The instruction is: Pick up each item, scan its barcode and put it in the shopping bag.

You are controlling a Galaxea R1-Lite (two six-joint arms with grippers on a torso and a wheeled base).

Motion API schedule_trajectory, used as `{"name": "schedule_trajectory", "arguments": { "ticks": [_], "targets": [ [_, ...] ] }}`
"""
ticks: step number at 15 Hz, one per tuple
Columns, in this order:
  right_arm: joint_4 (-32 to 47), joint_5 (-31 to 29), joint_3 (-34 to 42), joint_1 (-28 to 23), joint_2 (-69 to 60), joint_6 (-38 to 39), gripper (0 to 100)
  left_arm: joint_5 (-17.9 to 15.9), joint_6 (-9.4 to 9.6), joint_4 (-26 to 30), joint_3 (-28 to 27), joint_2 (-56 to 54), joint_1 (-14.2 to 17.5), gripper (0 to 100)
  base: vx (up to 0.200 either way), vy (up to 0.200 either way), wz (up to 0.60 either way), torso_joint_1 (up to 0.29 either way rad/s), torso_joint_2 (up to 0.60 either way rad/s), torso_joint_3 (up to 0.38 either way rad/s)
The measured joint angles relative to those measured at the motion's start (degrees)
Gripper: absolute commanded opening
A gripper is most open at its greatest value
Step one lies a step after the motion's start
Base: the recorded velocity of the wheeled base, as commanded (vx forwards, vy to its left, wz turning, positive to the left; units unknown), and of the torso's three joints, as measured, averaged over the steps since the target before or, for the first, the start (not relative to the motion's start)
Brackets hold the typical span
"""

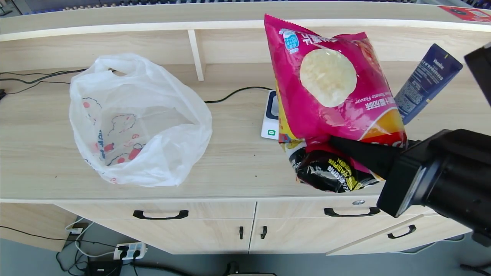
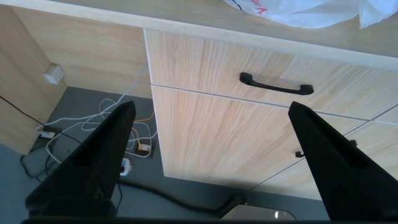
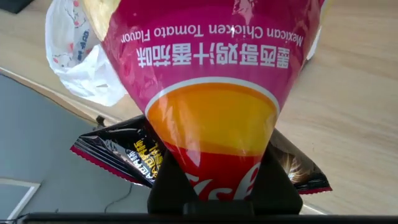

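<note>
Head view first: got the pink chip bag (image 1: pixel 330 84) pinched by its lower end in the right gripper (image 1: pixel 337 142), held up above the counter (image 1: pixel 238 168) and partly covering the white scanner (image 1: pixel 270 115) from this angle. Held up with it, the black part underneath (image 1: pixel 330 172); farther back on the right, a blue tube (image 1: pixel 427 82). Well off to the left, the shopping bag (image 1: pixel 138 119), mouth gaping.

Over to the left wrist: left gripper (image 2: pixel 211 109) spread wide, holding nothing, down by a drawer handle (image 2: pixel 277 84) below the counter edge.

Right wrist now: clamped tight on the pink chip bag's red-and-orange end, with the black part held up with it.
</note>
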Motion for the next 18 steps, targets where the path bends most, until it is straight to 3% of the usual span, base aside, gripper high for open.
{"name": "schedule_trajectory", "arguments": {
  "ticks": [3,5,8,13,18],
  "targets": [
    [-12.6,-0.1,8.7,0.3,-1.0,-4.1,0,0.0,0.00,0.0,0.0,0.0,0.0,100,-0.200,0.000,0.00,0.009,0.01,0.004],
    [-13.3,-0.2,10.7,0.4,-1.2,-4.1,0,0.0,-0.02,0.0,0.0,0.0,0.0,100,-0.200,0.000,0.00,-0.005,0.00,0.000],
    [-13.5,-0.2,11.3,-0.1,-1.7,-4.1,0,0.0,-0.02,0.0,0.0,0.0,0.0,100,0.000,0.000,0.00,0.000,0.00,0.000],
    [-13.4,-0.4,11.1,-0.3,-2.0,-4.1,0,0.0,-0.11,0.0,0.0,0.0,0.0,100,0.000,0.200,0.00,0.008,0.00,0.005],
    [-13.1,0.4,8.3,-1.3,-1.3,-4.0,0,0.0,-0.17,-0.1,0.0,0.0,-0.1,100,0.000,0.040,0.60,0.007,0.00,0.000]
  ]
}}
